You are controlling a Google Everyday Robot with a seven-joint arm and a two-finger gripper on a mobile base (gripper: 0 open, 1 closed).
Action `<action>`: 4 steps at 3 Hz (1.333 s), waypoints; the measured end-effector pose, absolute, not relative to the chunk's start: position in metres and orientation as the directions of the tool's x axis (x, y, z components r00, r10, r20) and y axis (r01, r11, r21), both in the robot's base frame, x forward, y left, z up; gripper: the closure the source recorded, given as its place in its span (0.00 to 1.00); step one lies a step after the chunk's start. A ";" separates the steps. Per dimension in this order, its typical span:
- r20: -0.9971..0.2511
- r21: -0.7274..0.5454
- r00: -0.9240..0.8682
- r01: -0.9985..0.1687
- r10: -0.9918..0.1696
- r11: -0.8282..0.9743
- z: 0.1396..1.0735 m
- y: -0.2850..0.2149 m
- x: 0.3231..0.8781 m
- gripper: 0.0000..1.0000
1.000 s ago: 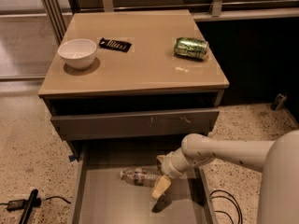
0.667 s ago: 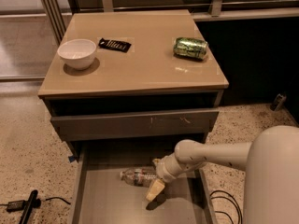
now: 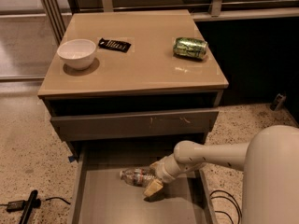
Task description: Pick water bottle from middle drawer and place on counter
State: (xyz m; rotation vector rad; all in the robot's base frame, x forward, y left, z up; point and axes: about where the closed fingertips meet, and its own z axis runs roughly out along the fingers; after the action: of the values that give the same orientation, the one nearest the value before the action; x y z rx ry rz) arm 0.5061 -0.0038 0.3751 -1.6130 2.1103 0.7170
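The gripper point(image 3: 152, 177) is now seen shifted left to the water bottle point(image 3: 133, 175), which is laid flat in the middle drawer point(image 3: 107, 202), with jaws spread about its end and nothing clamped, so closing is judged due.

White bowl point(image 3: 77, 53), flat black packet point(image 3: 114, 45) just beside it, green can point(image 3: 190, 47) on its side, black stick-shaped object point(image 3: 27, 208) on speckled floor point(image 3: 28, 143).

Claw point(image 3: 153, 181) in middle drawer point(image 3: 110, 205), beside water bottle point(image 3: 134, 176) (lying flat)
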 end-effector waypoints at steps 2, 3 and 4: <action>-0.586 0.162 -0.263 -0.965 -0.766 0.208 0.375 -0.004 0.506 0.73; -0.586 0.162 -0.263 -0.965 -0.766 0.208 0.375 -0.004 0.506 0.96; -0.586 0.162 -0.263 -0.965 -0.766 0.208 0.375 -0.004 0.506 1.00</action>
State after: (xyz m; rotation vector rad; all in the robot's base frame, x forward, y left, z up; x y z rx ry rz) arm 0.5060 -0.0038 0.3750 -1.6132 2.1103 0.7172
